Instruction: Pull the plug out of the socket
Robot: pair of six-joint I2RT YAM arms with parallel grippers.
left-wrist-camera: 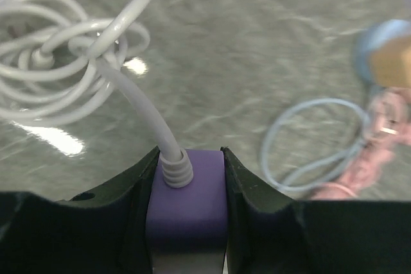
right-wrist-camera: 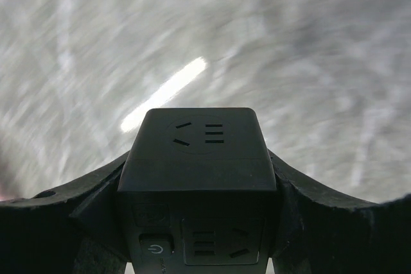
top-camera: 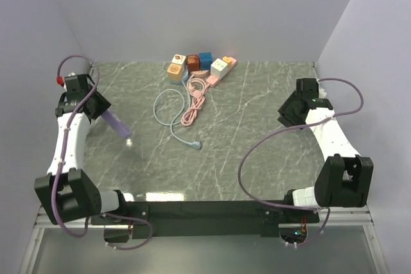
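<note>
**Claws on both halves: socket left, plug right**

Closest to your left wrist lens, the left claw point(left-wrist-camera: 188, 158) is closed snugly on the purple socket point(left-wrist-camera: 186, 206), one finger flat on each side and nothing else in its grip. A white cord point(left-wrist-camera: 138, 104) leaves the socket through a ribbed collar and falls into a loose tangle on the bench point(top-camera: 257, 133). Judge the socket light and hard-shelled, with smooth sides that could slip under a crooked pull. Hold the body as you do now, never the cord, which is soft and would only bend.

Moving right, a blue cord point(top-camera: 168, 110) and a pink cord point(top-camera: 196, 101) trail from a cluster of coloured blocks point(top-camera: 199, 65) at the far edge.

On your right, the right claw point(right-wrist-camera: 199, 158) is closed around the black plug point(right-wrist-camera: 199, 136), a stiff, square-sided cube that should take a firm squeeze. From above, the two claws sit well apart, so the plug looks to be out of the socket already.

No brand or wording can be read. The only marking is a power symbol point(right-wrist-camera: 156, 247) on the plug's near face.
</note>
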